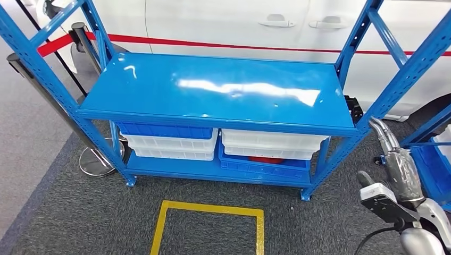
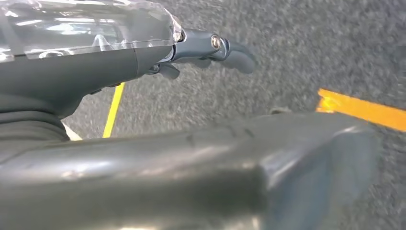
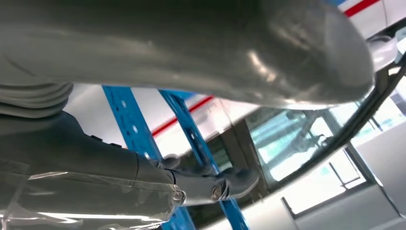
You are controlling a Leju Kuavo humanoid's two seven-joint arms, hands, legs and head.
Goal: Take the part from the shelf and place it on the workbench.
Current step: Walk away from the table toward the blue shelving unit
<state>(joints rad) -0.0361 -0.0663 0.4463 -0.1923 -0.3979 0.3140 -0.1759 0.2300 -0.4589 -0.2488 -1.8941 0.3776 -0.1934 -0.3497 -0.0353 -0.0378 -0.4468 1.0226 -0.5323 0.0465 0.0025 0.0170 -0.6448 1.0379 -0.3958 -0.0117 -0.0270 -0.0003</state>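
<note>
Head view looks down on a blue metal shelf (image 1: pixel 218 87) with a glossy top level that carries nothing. On the lower level of this shelf sit plastic bins: a blue bin (image 1: pixel 164 130) stacked on white bins (image 1: pixel 170 147) toward the left, and a white bin (image 1: pixel 268 143) resting in a blue tray (image 1: pixel 260 167) toward the right. A small patch of red (image 1: pixel 266 159) shows between that white bin and the blue tray; it may be the part, but too little of it shows to be sure. Behind the shelf stands a white car (image 1: pixel 239 24) with a red barrier belt stretched in front of it. In front of the shelf, a yellow square outline (image 1: pixel 210 210) is taped on grey carpet (image 1: pixel 80 212). Left of the shelf stands a metal post (image 1: pixel 50 95) on a round base.

To the right of the shelf, the right hand (image 1: pixel 396 159) is raised, and it holds nothing. Its fingers (image 3: pixel 230 182) in the right wrist view stretch out beside a blue upright of the shelf.

In the left wrist view, the left hand (image 2: pixel 143 52) hangs over the carpet near a yellow line, its fingers (image 2: pixel 230 52) extended and apart from the thumb, holding nothing.
</note>
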